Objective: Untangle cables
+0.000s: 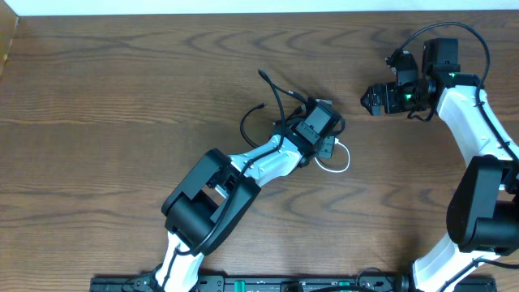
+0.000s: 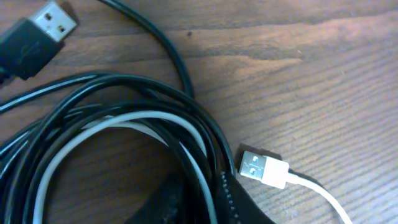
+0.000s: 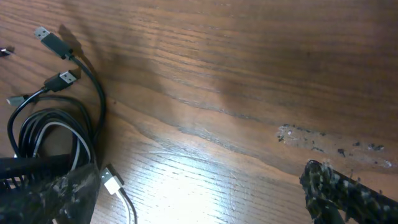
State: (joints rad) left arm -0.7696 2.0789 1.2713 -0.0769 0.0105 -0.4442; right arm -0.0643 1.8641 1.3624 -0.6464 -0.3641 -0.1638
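Note:
The black cable and the white cable lie coiled together in one bundle at the table's middle. A black USB plug lies at the upper left of the left wrist view and a white USB plug at the lower right. My left gripper is down on the bundle, its fingers shut around white and black strands. A white loop sticks out beside it. My right gripper is open and empty at the far right, off the bundle, which shows in its wrist view.
The wooden table carries only the cables. A white edge runs along the far side. The right arm's thick black wire loops above its wrist.

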